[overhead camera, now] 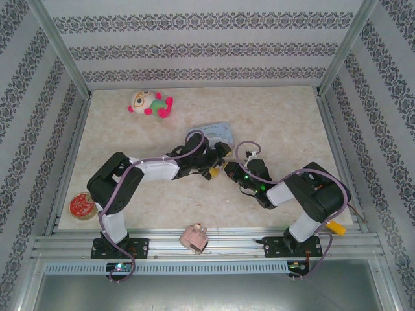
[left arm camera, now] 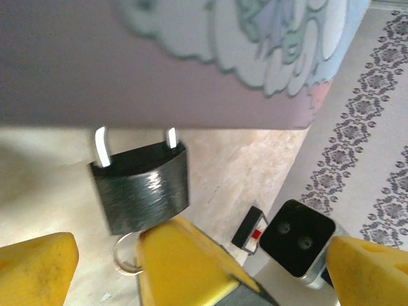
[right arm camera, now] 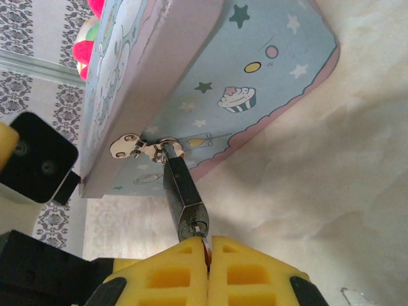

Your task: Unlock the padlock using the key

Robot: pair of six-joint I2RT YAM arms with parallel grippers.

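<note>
— So, which step are we on?
— The turning one, we judge. Our right gripper [right arm camera: 207, 245] is pinched tight, its tips touching the bottom of the padlock [right arm camera: 185, 197] at the keyway. We take the key to be clamped between the pads, hidden there. A silvery ring [left arm camera: 123, 256] hangs just beside those tips.
— And our left gripper [left arm camera: 203, 274]?
— Spread wide, holding nothing. The padlock sits straight ahead between its fingers, untouched.
— What next?
— A twist of the right wrist, we reckon, with the body steadied, since it hangs free.
— How does the lock look?
— Dark brushed metal. Both legs of the shackle [left arm camera: 101, 145] appear seated, looped through the hasp [right arm camera: 137, 148] of the pale blue tin [right arm camera: 255, 57] beyond.
</note>
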